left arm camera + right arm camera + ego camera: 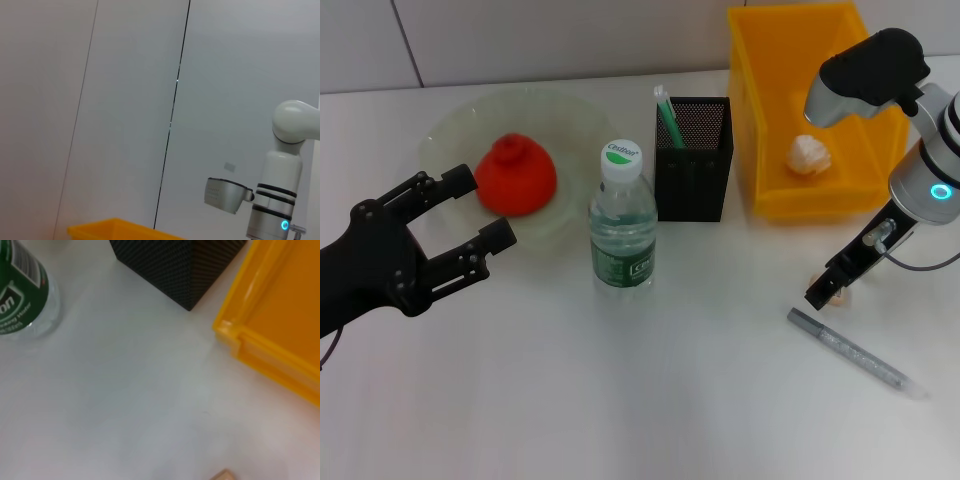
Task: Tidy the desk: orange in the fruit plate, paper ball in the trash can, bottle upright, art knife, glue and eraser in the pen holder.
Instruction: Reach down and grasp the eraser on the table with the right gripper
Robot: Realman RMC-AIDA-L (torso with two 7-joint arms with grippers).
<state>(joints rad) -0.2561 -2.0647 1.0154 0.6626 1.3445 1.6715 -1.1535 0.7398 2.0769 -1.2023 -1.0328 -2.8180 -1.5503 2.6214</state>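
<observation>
Right gripper (827,290) angled down over eraser (839,293), left gripper (460,212) spread

Red-orange orange (516,176), pale-green fruit plate (450,125), yellow trash can (765,110), black mesh pen holder (693,160).

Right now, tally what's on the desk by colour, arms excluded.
Yellow: 1, trash can
Black: 1, pen holder
Red-orange: 1, orange
Pale green: 1, fruit plate
Clear with green label: 1, bottle
White: 1, paper ball
Green: 1, stick in the holder
Grey: 1, art knife
Beige: 1, eraser
Total: 9
</observation>
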